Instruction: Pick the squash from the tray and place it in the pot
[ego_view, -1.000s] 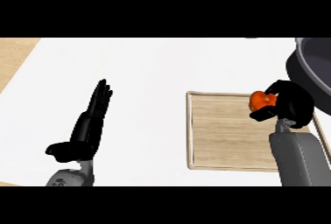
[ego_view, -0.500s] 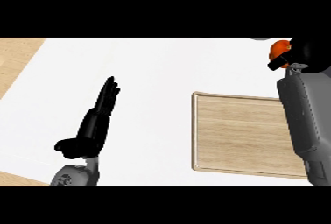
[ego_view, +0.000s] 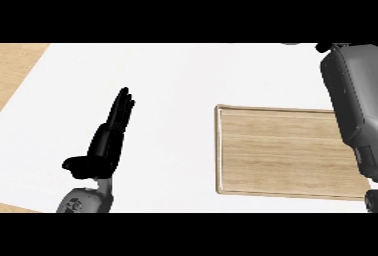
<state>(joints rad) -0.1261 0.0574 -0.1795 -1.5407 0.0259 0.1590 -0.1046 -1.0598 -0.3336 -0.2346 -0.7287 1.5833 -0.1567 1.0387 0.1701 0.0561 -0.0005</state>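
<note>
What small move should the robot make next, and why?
Probably hold the right arm out beyond the view's top edge and lower toward the pot. The tray lies bare; squash, pot and right hand are out of sight. The left hand rests open.

Pale wood-grain tray (ego_view: 280, 150), white counter (ego_view: 184, 75), black left hand (ego_view: 107, 140).

Black robot hand (ego_view: 103, 145) (slim fingers), two smooth grey forearms (ego_view: 354, 100)

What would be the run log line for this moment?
tray: no squash on it | left robot hand: open, resting | right forearm: over tray's right edge, hand hidden
</note>
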